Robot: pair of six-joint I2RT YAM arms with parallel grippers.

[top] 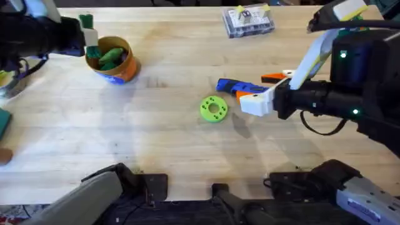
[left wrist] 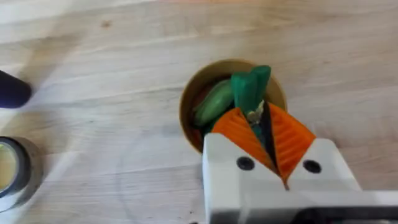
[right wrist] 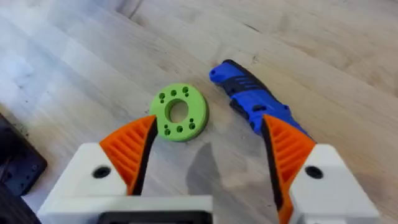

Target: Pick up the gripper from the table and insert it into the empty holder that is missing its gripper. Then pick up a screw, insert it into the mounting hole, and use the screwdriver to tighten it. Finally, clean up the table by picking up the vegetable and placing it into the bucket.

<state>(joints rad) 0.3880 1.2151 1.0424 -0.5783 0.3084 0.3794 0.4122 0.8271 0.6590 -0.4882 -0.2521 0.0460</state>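
My left gripper (left wrist: 264, 134) is shut on the dark green vegetable (left wrist: 250, 92), which hangs over the mouth of the orange bucket (left wrist: 194, 93). A paler green piece (left wrist: 213, 102) lies inside the bucket. From overhead the bucket (top: 114, 61) stands at the back left, next to the left arm. The blue screwdriver (top: 232, 86) lies flat near the table's middle. My right gripper (top: 253, 102) hovers open just to its right. In the right wrist view the screwdriver (right wrist: 255, 102) lies beyond the orange fingers (right wrist: 134, 149), nothing between them.
A flat green disc with holes (top: 214, 108) lies just left of the screwdriver. A clear box of small parts (top: 248, 20) sits at the back edge. A tape roll (left wrist: 12, 171) stands near the bucket.
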